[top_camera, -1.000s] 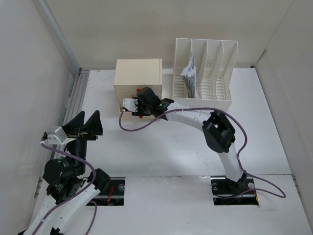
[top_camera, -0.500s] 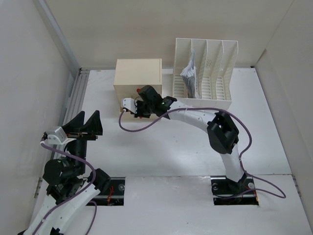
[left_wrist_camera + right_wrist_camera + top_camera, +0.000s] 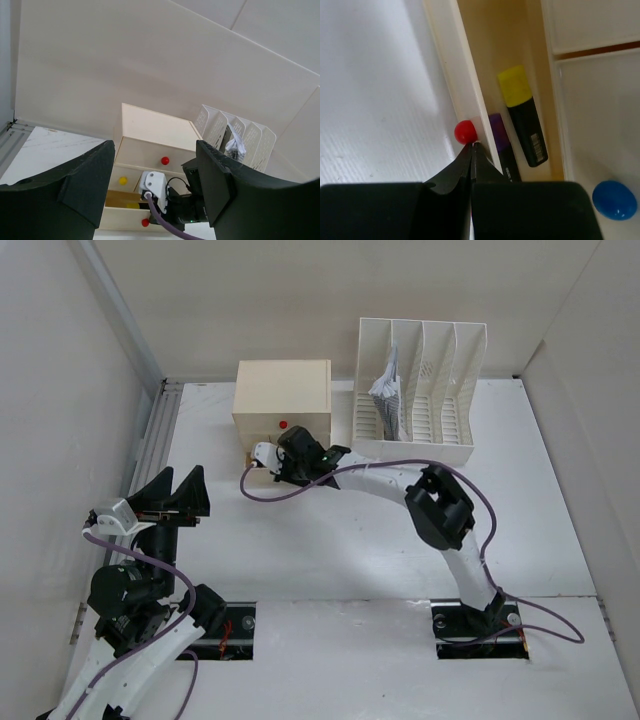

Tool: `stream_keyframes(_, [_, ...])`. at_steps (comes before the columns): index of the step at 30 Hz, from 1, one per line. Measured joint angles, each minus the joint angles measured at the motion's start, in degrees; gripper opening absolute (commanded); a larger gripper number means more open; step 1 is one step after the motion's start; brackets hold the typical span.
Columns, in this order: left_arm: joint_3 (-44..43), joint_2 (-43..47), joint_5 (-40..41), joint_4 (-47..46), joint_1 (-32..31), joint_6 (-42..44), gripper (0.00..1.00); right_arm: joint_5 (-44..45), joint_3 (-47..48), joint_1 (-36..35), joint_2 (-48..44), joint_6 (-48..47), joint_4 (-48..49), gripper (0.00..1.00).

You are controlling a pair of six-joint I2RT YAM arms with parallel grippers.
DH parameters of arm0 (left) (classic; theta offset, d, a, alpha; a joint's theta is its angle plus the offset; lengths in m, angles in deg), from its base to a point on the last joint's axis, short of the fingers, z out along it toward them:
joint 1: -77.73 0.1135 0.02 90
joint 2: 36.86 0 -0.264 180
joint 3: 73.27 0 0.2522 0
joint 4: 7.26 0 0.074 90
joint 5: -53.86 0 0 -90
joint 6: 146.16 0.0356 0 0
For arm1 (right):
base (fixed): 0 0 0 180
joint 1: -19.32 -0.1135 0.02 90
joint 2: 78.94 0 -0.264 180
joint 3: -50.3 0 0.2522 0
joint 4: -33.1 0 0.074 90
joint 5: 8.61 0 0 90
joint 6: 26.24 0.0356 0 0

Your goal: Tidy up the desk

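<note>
Two markers (image 3: 522,117) in drawer (image 3: 462,95), desk (image 3: 370,75) beside, right-wrist view

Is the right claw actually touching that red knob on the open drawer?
Cannot tell. In the right wrist view the shut right gripper ends right at the red knob, no gap visible, but it might hover above it.

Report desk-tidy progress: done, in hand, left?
Done: papers stand in the white slotted file rack; a yellow-capped black highlighter and purple-capped marker lie in the cream wooden drawer. In hand: shut right gripper at its round red knob. Left: drawer stands open; open left gripper idle.
</note>
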Motion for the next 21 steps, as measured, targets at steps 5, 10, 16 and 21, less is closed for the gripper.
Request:
stream_keyframes(5, [0.0, 0.0, 0.2, 0.0, 0.0, 0.0, 0.63, 10.4, -0.2, -1.5, 1.0, 2.1, 2.8, 0.0])
stream_keyframes(10, [0.1, 0.0, 0.2, 0.0, 0.0, 0.0, 0.63, 20.0, -0.2, -0.8, 3.1, 2.0, 8.8, 0.0])
stream_keyframes(16, [0.1, 0.0, 0.2, 0.0, 0.0, 0.0, 0.63, 23.4, -0.9, -1.3, 3.2, 1.7, 11.0, 0.0])
stream_keyframes(21, [0.4, 0.0, 0.3, 0.0, 0.0, 0.0, 0.64, 9.6, -7.2, -0.4, -1.2, -3.8, 7.8, 0.2])
